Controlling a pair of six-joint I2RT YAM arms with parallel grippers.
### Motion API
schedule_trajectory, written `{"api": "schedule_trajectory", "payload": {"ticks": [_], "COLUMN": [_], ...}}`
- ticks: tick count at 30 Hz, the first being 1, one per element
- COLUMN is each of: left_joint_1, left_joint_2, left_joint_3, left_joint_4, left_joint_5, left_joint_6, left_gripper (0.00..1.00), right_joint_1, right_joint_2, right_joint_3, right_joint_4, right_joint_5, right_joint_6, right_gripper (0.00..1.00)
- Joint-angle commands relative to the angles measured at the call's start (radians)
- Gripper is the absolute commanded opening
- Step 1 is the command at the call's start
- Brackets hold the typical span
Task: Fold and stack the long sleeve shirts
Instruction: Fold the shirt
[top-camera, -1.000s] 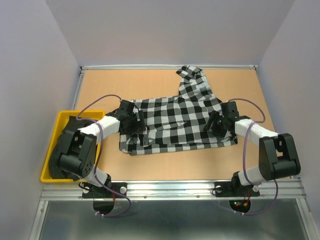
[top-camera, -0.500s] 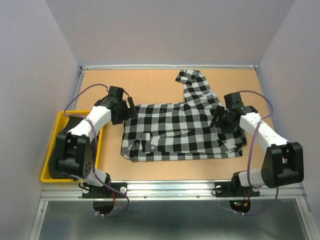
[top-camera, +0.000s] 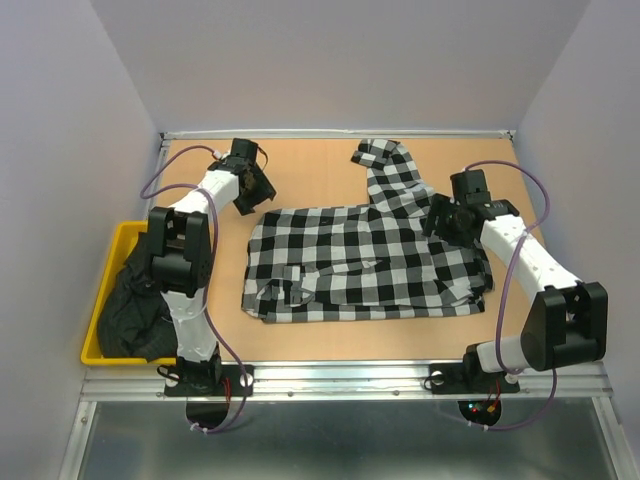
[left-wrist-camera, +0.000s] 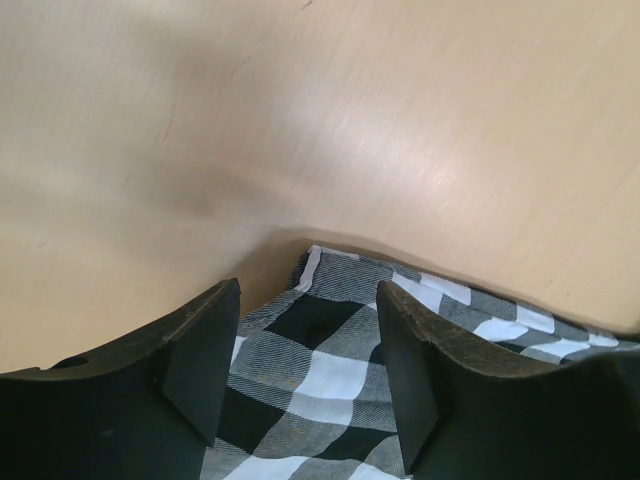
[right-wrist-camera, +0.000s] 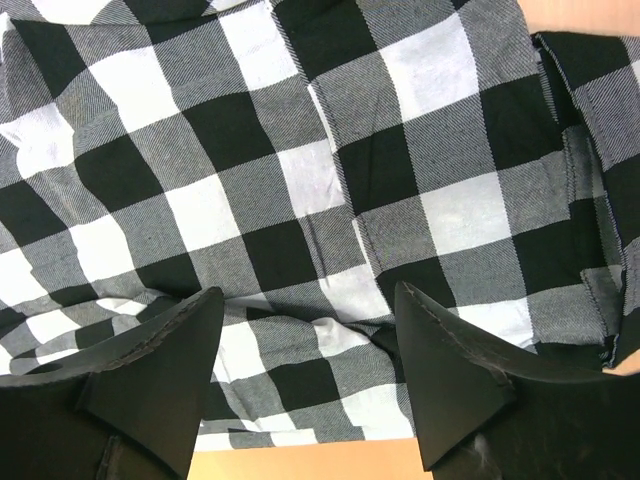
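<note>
Pale walls box in a light wooden worktop (top-camera: 330, 345), and the black-and-white check shirt (top-camera: 360, 260) lies across its middle, partly doubled over, with one sleeve (top-camera: 385, 165) straggling toward the far edge. The plain black shirt (top-camera: 135, 310) is heaped in a yellow bin (top-camera: 128, 228) at the near left corner. My left pincer (left-wrist-camera: 308, 300) hangs toward the far left corner of the worktop, fingers apart and empty, with the check shirt's far left corner just under the gap. My right pincer (right-wrist-camera: 310, 300) hovers over the cloth toward the right edge, also spread and holding nothing. What worries me is the layering: if my left fingers close on that corner they may catch only the top ply, or nip bare wood, and a pull could then drag the fold open. On the right, rumpled cloth lies below me, so I might bunch several layers. An uneven lift would skew the shirt, and the loose sleeve could trail.
</note>
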Motion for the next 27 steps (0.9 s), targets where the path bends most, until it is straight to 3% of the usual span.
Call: {"api": "schedule_trajectory", "payload": {"ticks": [1,9,18,27], "left_joint_1": [-0.025,-0.08,-0.097,-0.094], "left_joint_2": [0.018,0.136,0.208,0.268], "left_joint_3": [0.092,0.247,0.281,0.314], "left_joint_4": [-0.077,-0.231,-0.263,-0.268], "left_joint_5": [-0.051,-0.084,-0.078,-0.118], "left_joint_6": [-0.115,-0.195,-0.211,-0.166], "left_gripper": [0.67,0.63,0.6,0.46], "right_joint_1": [-0.002,-0.002,-0.002,-0.002], "right_joint_2": [-0.041,-0.064,-0.062,0.008], "right_joint_3": [0.011,-0.043,-0.078,0.015], "right_joint_4": [0.038,0.073,0.104,0.125], "right_joint_5": [0.022,0.024,0.025,0.019], "right_joint_6": [-0.034,-0.054,-0.061,-0.07], "right_gripper": [0.75,0.75,0.75,0.75]}}
